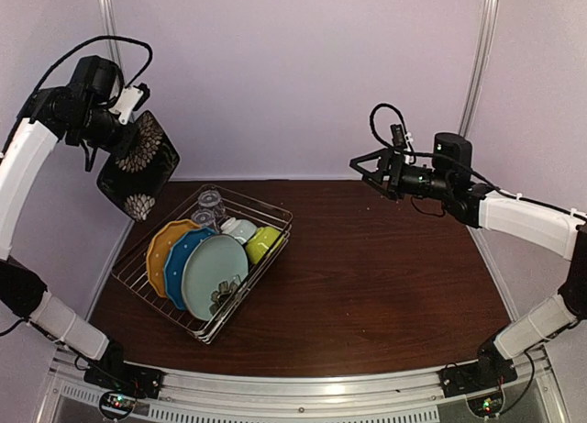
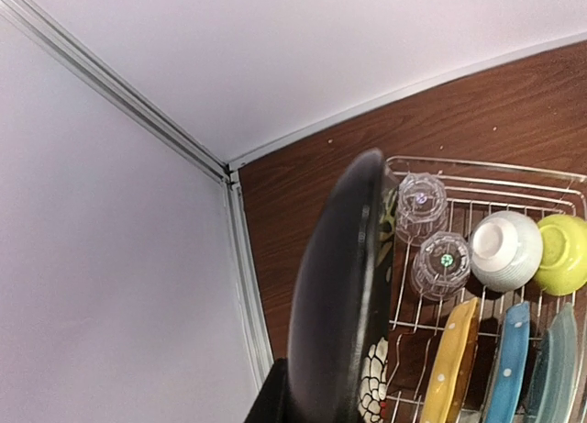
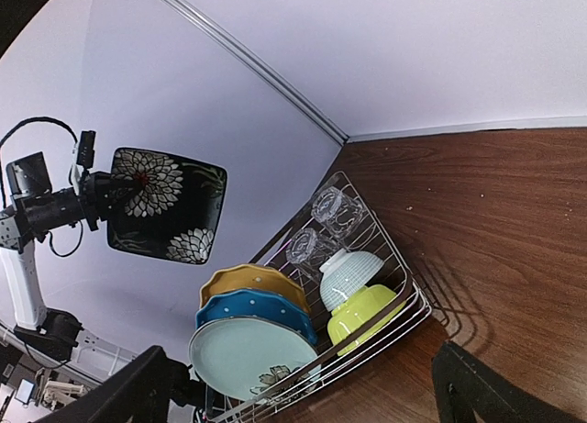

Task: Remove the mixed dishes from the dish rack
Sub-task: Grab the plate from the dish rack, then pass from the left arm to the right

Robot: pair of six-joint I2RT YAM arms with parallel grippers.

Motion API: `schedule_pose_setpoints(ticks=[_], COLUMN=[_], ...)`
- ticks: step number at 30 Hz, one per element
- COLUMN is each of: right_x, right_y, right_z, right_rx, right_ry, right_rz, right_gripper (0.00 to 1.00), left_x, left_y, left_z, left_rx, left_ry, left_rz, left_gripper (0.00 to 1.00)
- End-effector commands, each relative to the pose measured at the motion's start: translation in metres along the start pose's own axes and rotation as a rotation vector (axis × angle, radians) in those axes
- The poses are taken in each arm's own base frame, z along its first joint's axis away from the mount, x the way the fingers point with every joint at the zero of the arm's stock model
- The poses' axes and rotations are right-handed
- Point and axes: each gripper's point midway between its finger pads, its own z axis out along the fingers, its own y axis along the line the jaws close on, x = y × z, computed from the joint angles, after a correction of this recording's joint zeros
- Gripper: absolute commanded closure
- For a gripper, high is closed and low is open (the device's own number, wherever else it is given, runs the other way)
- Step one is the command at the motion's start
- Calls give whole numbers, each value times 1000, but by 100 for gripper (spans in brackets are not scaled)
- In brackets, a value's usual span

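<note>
My left gripper point(image 1: 124, 129) is shut on the top edge of the dark patterned plate point(image 1: 138, 166), which hangs in the air above and left of the dish rack point(image 1: 278, 214). In the left wrist view the plate point(image 2: 339, 294) shows edge-on. In the rack stand the orange-yellow plate point(image 1: 163, 249), the blue plate point(image 1: 183, 258) and the pale teal plate point(image 1: 215, 274). Beside them are the lime-green bowl point(image 1: 264, 242), the small pale bowl point(image 1: 241, 228) and two clear glasses point(image 1: 211, 201). My right gripper point(image 1: 365, 171) is open in the air, right of the rack, holding nothing.
The rack sits at the left of a dark wooden table point(image 1: 385, 285). White walls close the back and left, with a metal strip point(image 2: 234, 267) along the table's left edge. Bare wood lies right of the rack, under my right arm.
</note>
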Motion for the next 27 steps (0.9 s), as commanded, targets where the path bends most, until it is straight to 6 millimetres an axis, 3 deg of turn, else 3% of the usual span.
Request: schedule_pose_setpoints(ticks=[1,7,16,27], right_x=[-15,-21,-19,5], right_y=[20,41,67,79], right_z=[-7,-14,-22,-25], right_rx=[-5,-60,-124,-118], right_ry=[-33,-49,-37,68], right_rz=[-77,-131,-201,-296], right_gripper=[0,0,0,0], left_x=[-69,-95,-116,-110], left_y=[13,-14,-73,-165], left_z=[-59,-72,-80,-78], left_rx=[47,251,611,958], left_ry=[-358,-461,-564,-490], left_rz=[-165,-246,-259,-126], left_gripper=[100,100,100,100])
